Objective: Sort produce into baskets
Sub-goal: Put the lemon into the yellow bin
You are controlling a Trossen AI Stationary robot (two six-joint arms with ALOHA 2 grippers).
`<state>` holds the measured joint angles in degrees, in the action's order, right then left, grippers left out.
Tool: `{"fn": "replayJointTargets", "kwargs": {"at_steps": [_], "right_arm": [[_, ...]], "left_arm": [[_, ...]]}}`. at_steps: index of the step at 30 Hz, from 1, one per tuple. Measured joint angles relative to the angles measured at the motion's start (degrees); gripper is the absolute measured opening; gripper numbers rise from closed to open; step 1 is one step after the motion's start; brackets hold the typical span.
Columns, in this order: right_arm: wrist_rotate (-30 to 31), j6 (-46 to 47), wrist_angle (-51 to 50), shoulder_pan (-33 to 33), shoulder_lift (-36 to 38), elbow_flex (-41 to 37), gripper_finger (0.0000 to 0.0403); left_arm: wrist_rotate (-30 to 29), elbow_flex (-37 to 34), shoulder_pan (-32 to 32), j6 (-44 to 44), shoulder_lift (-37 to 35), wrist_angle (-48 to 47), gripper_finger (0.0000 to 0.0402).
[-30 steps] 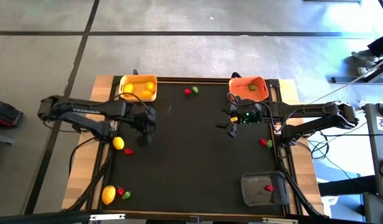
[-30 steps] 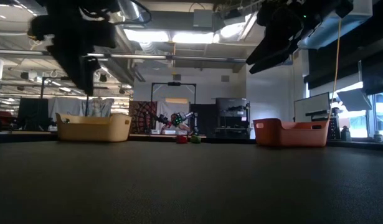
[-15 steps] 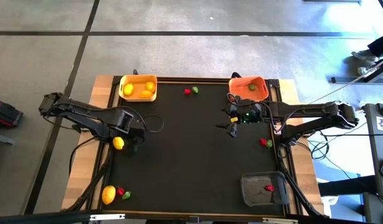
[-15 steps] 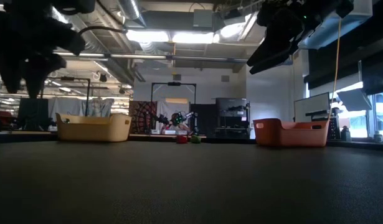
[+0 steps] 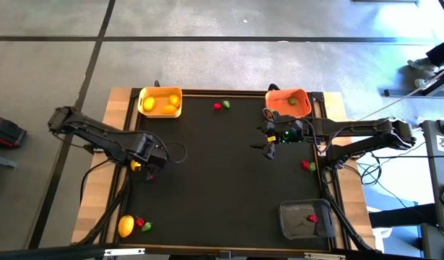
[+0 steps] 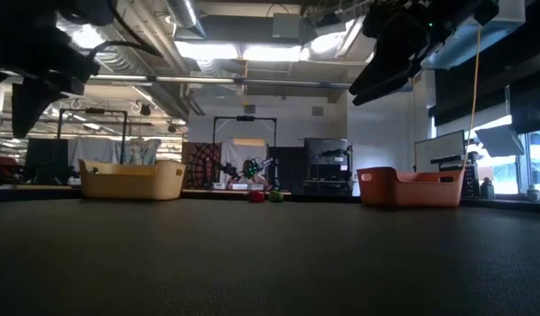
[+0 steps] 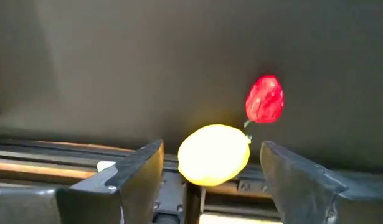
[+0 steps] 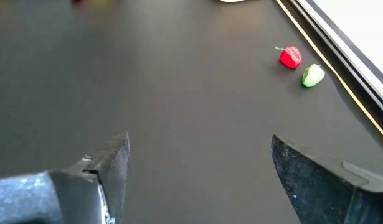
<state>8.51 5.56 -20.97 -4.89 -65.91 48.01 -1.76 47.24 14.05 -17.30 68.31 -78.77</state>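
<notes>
My left gripper [image 5: 145, 154] hangs open, pointing down over a yellow lemon [image 7: 214, 154] that lies on the black mat at the table's left edge. In the left wrist view the lemon shows between the two fingers, untouched. A small red piece [image 7: 264, 99] lies just beside it. My right gripper [image 5: 268, 145] waits open in the air near the orange-red basket [image 5: 288, 102], which holds a green piece. The yellow basket [image 5: 160, 102] at the far left holds lemons. The dark grey basket [image 5: 306, 219] at the near right holds a red piece.
A red [image 8: 290, 56] and a green piece [image 8: 313, 75] lie by the far edge. Another red-green pair [image 5: 308, 166] lies at the right edge. A lemon [image 5: 125, 226] with a red and a green piece lies at the near left corner. The mat's middle is bare.
My left gripper has swung from near the yellow basket toward the table's left edge and a little toward the near edge. It has tipped from slanting to pointing straight down, and now hangs over the lemon. Nothing on the table has moved.
</notes>
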Motion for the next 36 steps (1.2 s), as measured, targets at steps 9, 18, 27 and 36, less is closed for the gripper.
{"fn": "replayJointTargets", "kwargs": {"at_steps": [9,18,27,36], "right_arm": [[0.0,0.0,-0.2,0.0,0.0,0.0,0.0319],[0.0,0.0,-0.2,0.0,0.0,0.0,0.0319],[0.0,0.0,0.0,0.0,0.0,0.0,0.0319],[0.0,-0.1,-0.1,0.0,0.0,0.0,0.0319]], "left_arm": [[0.1,-1.8,3.3,6.2,3.7,-0.1,0.0265],[1.9,-4.5,4.0,8.5,7.3,0.7,0.0265],[1.3,-4.7,4.0,8.7,16.2,0.4,0.0265],[3.0,-4.7,4.8,10.3,26.0,3.7,0.0265]]}}
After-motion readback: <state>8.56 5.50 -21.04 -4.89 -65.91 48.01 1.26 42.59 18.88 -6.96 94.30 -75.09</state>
